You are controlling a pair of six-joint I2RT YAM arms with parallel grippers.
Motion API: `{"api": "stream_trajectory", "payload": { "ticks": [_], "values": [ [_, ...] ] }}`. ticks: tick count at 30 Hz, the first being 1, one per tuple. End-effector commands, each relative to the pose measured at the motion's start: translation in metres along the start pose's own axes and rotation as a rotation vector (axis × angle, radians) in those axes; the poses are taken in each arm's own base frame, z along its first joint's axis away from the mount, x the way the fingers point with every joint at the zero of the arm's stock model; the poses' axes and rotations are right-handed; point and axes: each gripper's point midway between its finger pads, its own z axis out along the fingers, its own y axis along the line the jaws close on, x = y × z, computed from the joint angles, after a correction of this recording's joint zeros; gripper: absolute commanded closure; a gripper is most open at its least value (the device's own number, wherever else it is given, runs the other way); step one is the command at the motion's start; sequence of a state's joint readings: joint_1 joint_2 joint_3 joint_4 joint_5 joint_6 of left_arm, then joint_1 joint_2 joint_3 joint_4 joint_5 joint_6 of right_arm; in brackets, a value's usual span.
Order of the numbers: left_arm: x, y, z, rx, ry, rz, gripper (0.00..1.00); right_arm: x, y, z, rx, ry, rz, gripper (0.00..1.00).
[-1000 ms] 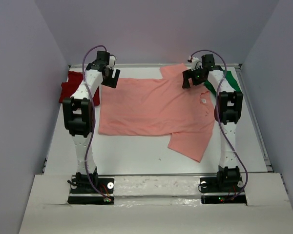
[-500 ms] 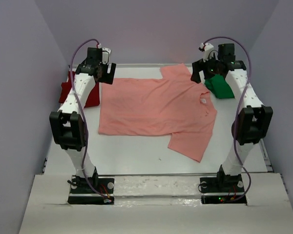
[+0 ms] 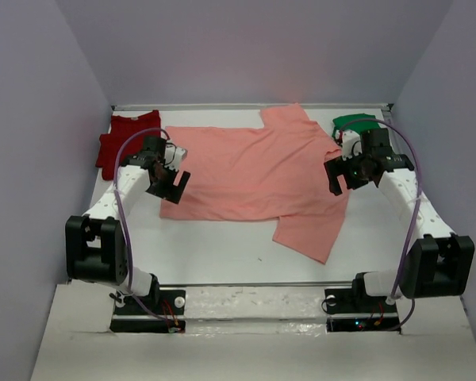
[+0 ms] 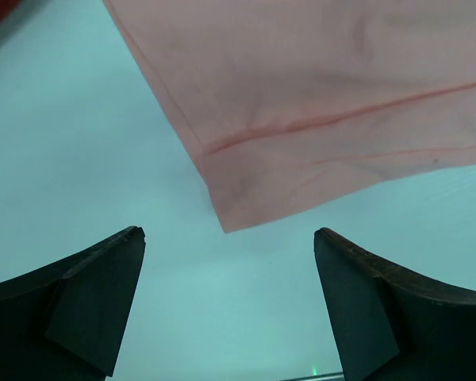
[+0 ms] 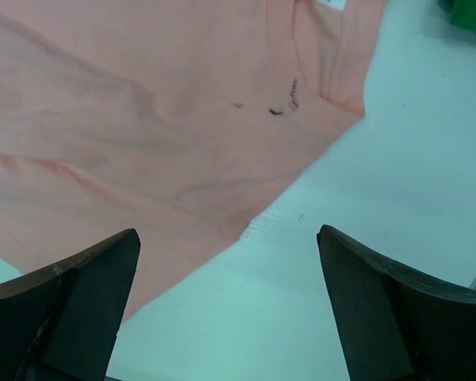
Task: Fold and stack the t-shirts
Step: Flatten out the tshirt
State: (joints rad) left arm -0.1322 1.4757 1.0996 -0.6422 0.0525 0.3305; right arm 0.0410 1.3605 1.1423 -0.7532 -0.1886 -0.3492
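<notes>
Salmon t-shirt (image 3: 250, 178) lies spread flat mid-table (image 3: 222, 262), not yet folded. A red t-shirt (image 3: 123, 139) sits at the far left corner and a green garment (image 3: 351, 123) at the far right.

Left gripper (image 3: 168, 181) has its jaws wide and empty, hovering over the near-left hem corner (image 4: 222, 222). Right gripper (image 3: 339, 176) is also wide and empty, over the collar-side edge by the neckline (image 5: 317, 71).

Risks, as judgement:
- A shallow pinch at the hem corner may catch only 1 layer or slip off.
- If the 2 arms lift unevenly, the fold will skew.
- Dragging would bunch the cloth.
- The near sleeve (image 3: 305, 234) sticks out and could get trapped in the fold.

Writing: a white neck tag (image 5: 330, 3) sits at the frame edge and is unreadable. The dark marks below the collar (image 5: 282, 101) are too small to read, and no brand is legible.
</notes>
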Motion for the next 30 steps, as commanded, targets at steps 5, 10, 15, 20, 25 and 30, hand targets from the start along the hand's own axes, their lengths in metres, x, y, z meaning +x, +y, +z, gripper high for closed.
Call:
{"api": "stream_trajectory", "payload": {
  "ticks": [5, 10, 15, 20, 25, 30],
  "values": [
    [0.029, -0.006, -0.004, 0.017, 0.035, 0.040, 0.01, 0.017, -0.005, -0.027, 0.098, 0.013, 0.051, 0.00],
    [0.045, -0.006, 0.003, 0.013, 0.091, 0.043, 0.01, 0.035, -0.012, -0.022, 0.143, 0.089, 0.056, 0.00],
    [0.046, -0.012, 0.007, 0.051, 0.090, 0.059, 0.01, 0.042, -0.007, -0.020, 0.122, 0.099, 0.055, 0.00],
    [0.041, -0.021, 0.011, 0.116, 0.083, 0.088, 0.01, 0.039, -0.005, -0.024, 0.109, 0.088, 0.045, 0.00],
    [0.034, -0.026, 0.017, 0.162, 0.072, 0.105, 0.01, 0.043, -0.002, -0.023, 0.092, 0.105, 0.045, 0.00],
    [0.040, -0.025, 0.032, 0.157, 0.115, 0.102, 0.01, 0.045, -0.001, -0.025, 0.083, 0.117, 0.037, 0.01]
  ]
}}
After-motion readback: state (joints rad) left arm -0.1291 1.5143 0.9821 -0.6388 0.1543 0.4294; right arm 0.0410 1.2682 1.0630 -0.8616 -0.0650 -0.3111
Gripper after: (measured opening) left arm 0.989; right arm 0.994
